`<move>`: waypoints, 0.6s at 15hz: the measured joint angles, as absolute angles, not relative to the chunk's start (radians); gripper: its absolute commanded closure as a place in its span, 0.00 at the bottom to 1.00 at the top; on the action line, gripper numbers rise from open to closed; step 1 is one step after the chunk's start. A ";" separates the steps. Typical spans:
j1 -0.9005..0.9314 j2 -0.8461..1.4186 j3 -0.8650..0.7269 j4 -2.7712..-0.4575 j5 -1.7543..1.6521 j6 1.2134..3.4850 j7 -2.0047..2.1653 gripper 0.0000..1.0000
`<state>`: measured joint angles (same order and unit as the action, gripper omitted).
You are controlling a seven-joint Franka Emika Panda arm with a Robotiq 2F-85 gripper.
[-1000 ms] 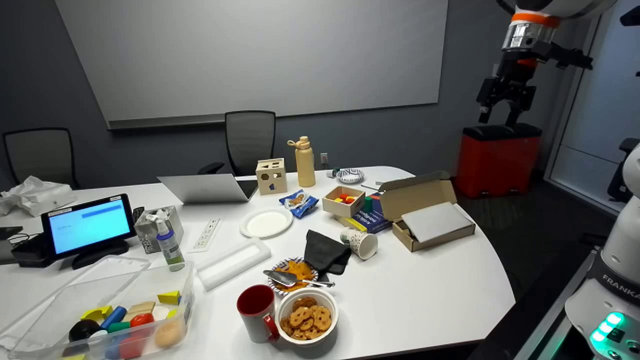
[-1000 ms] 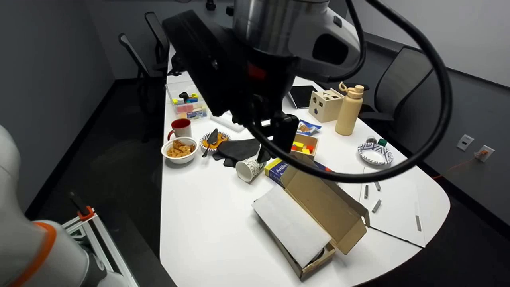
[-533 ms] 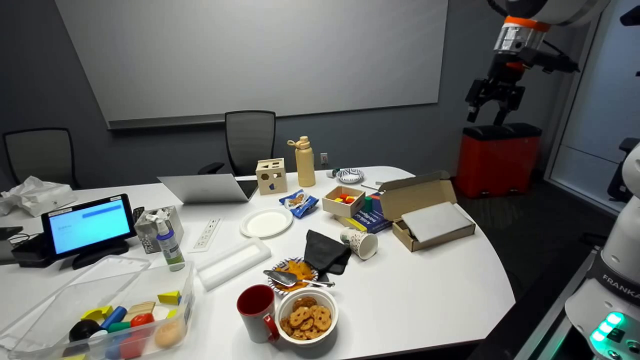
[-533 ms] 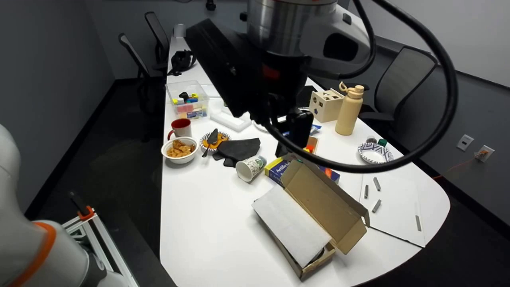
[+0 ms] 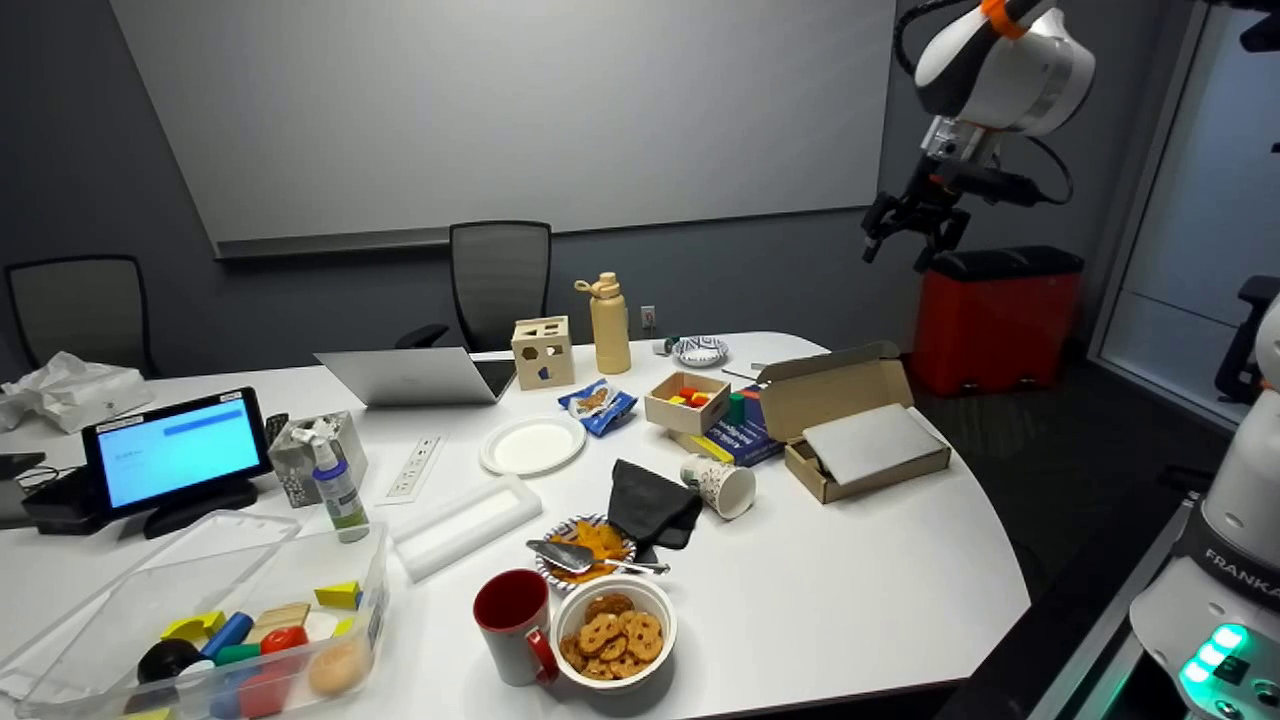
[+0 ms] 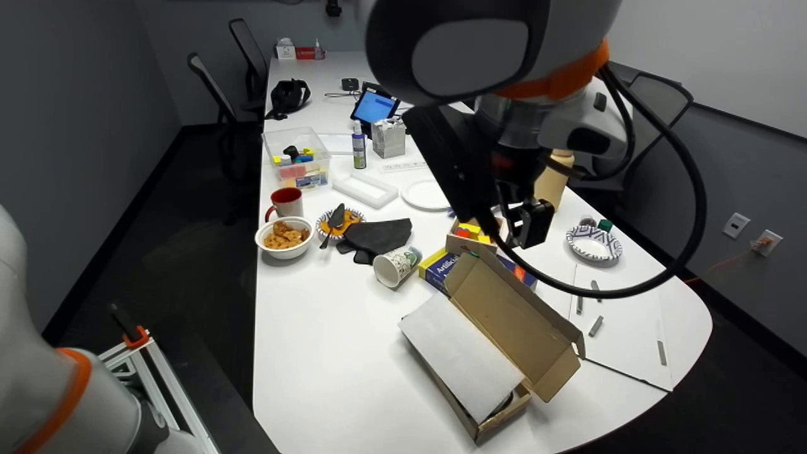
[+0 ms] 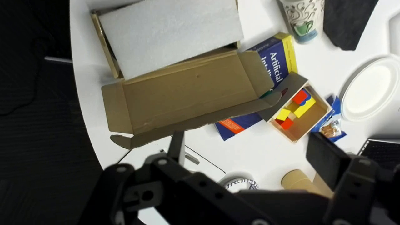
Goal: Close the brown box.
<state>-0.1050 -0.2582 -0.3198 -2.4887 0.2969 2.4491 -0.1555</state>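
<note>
The brown box [image 5: 832, 398] lies on the white table near its rounded end. Its flap lid stands open, leaning back, with side flaps out, in both exterior views [image 6: 507, 318]. A white flat sheet [image 6: 460, 353] lies tilted over its shallow tray [image 5: 900, 478]. In the wrist view the open lid [image 7: 190, 93] fills the middle left, with the sheet [image 7: 172, 36] above it. My gripper [image 5: 896, 258] is high above the table, past the lid's back side. In the wrist view its fingers [image 7: 248, 145] are wide apart with nothing between them. The lid's edge appears near one fingertip.
A blue and yellow book [image 7: 275, 62] lies beside the lid, with an open wooden box of blocks [image 7: 300, 114] by it. A paper cup [image 5: 720, 485] lies on its side. A patterned bowl [image 6: 594, 243] and a tan bottle [image 5: 610, 325] stand behind.
My gripper has moved left and tilted in one exterior view, and right, away from over the cup and blocks, in the other. The box and its lid have not moved.
</note>
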 measured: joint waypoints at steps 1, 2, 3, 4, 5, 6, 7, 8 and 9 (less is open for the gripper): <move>-0.095 -0.199 -0.320 -2.458 0.335 2.479 -0.171 0.00; -0.089 -0.140 -0.317 -2.422 0.370 2.499 -0.186 0.00; -0.088 -0.082 -0.310 -2.383 0.399 2.515 -0.202 0.00; -0.090 -0.028 -0.302 -2.343 0.416 2.524 -0.211 0.00; -0.095 0.025 -0.291 -2.300 0.420 2.529 -0.212 0.00; -0.102 0.076 -0.277 -2.255 0.420 2.532 -0.212 0.00; -0.112 0.126 -0.264 -2.211 0.416 2.534 -0.212 0.00; -0.122 0.172 -0.251 -2.170 0.408 2.535 -0.211 0.00; -0.132 0.216 -0.239 -2.132 0.398 2.539 -0.208 0.00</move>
<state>-0.1322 0.2158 -0.2391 -2.1320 0.3976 2.5391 -0.2085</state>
